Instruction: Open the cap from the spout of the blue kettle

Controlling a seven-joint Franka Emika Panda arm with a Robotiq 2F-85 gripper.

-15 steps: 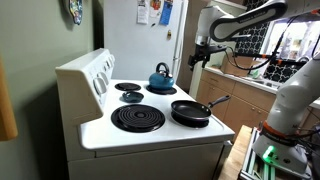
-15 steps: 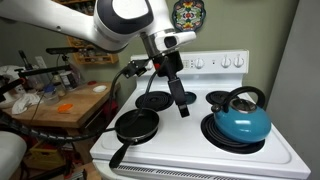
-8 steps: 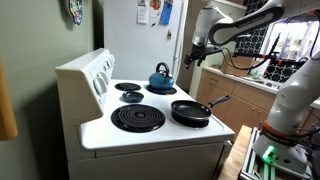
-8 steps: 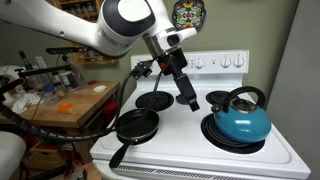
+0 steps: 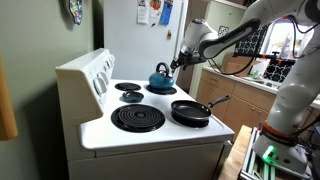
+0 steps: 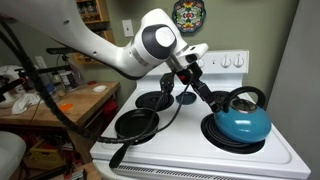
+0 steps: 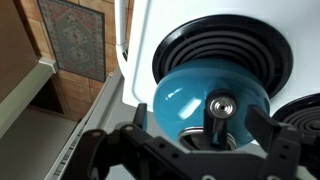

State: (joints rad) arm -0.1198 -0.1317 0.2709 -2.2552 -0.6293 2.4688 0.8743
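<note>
In an exterior view, the black frying pan [image 6: 137, 124] lies on the white stove [image 6: 190, 150], below and to the left of the gripper [image 6: 212, 97]. The gripper slants down from the arm [image 6: 150, 45]. Its tip is just beside the left flank of the blue kettle [image 6: 242, 122], which stands on a burner to the gripper's right. The spout and its cap cannot be made out there, because the fingers cover that side.

In an exterior view from the opposite side, the kettle [image 5: 160, 78] is just left of and slightly below the gripper [image 5: 178, 62]. The frying pan [image 5: 190, 112] is below the gripper, nearer the camera.

In the wrist view, the gripper [image 7: 198, 116] is spread wide with nothing between its 2 fingers [image 7: 135, 118]. 1 finger is at the lower left and 1 at the lower right. The kettle's rounded blue body fills the space ahead of them, and the cap on its spout is roughly centred between them. Beyond the kettle, farther from the gripper, are the rings of the coil burner [image 7: 225, 40] it sits on. This view does show the cap.
</note>
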